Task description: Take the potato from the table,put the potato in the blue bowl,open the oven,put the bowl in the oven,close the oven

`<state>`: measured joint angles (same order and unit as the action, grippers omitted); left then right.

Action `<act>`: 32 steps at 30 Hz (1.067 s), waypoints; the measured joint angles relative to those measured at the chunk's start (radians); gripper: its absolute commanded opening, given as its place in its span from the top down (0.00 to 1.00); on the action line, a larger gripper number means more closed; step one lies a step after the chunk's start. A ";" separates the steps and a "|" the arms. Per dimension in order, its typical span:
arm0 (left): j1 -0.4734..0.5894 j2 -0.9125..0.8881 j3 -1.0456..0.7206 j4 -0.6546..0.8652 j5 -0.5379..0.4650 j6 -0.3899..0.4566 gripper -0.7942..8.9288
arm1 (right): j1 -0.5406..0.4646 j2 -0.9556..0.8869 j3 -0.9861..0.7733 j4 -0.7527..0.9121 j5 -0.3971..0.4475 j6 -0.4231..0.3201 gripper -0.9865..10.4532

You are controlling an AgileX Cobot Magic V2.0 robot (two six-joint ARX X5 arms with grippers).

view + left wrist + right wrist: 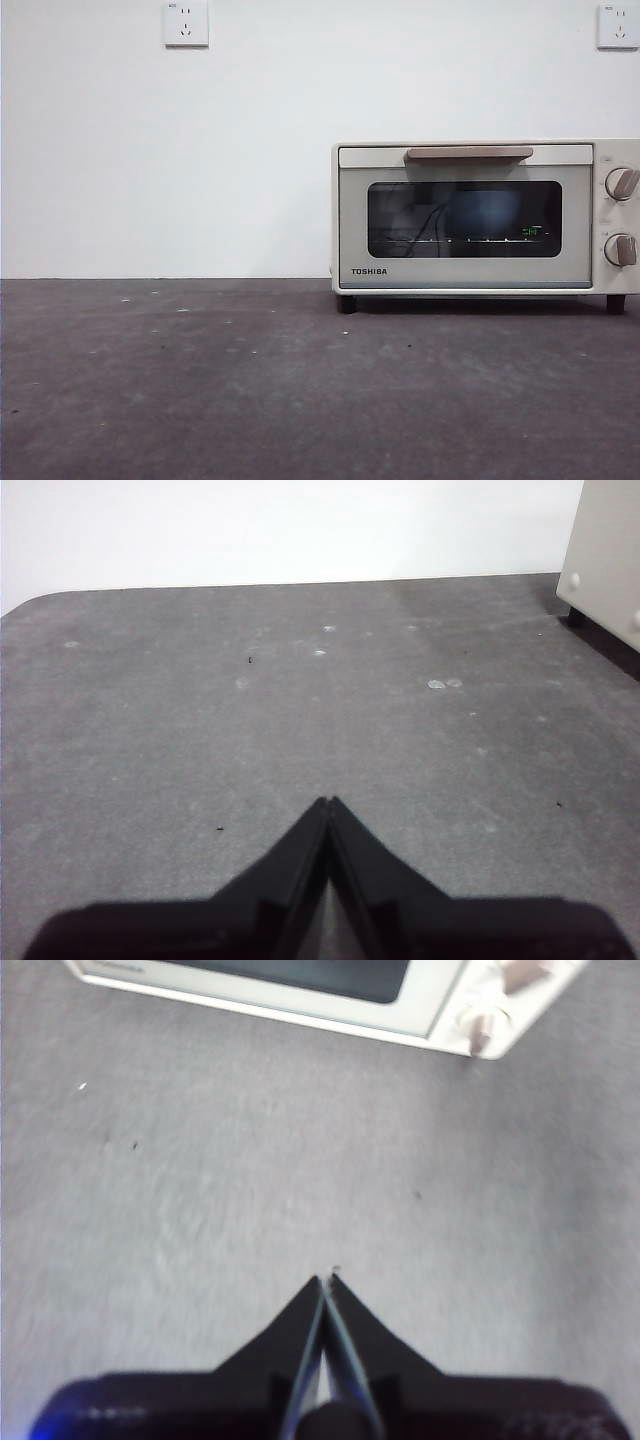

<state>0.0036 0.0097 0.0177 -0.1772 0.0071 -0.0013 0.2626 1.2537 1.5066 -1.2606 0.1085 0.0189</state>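
Note:
The cream-white oven (485,215) stands on the table (200,390) at the right, its door shut and the tan handle (469,153) across the top. A faint blue shape shows behind its dark glass window (464,219); the blue bowl cannot be made out for sure and the potato is out of view. My left gripper (328,802) is shut over bare table, with a corner of the oven (610,555) off to one side. My right gripper (326,1280) is shut above the table in front of the oven (330,995). Neither holds anything.
Two knobs (621,215) sit on the oven's right side. A white wall with two sockets (186,22) rises behind the table. The dark grey surface carries small pale specks (444,683).

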 measured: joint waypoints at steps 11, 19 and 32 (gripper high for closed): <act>0.000 0.013 0.000 0.004 0.000 0.000 0.92 | -0.049 -0.203 -0.269 0.770 0.011 0.000 0.91; 0.000 0.019 0.000 0.005 0.000 0.000 0.92 | -0.120 -0.706 -0.900 1.512 0.068 -0.005 0.91; 0.000 0.020 0.000 0.005 0.000 0.000 0.92 | -0.373 -1.226 -1.400 1.344 -0.154 -0.002 0.91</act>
<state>0.0036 0.0296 0.0177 -0.1719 0.0074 -0.0013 -0.1101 0.0280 0.1062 0.0837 -0.0460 0.0170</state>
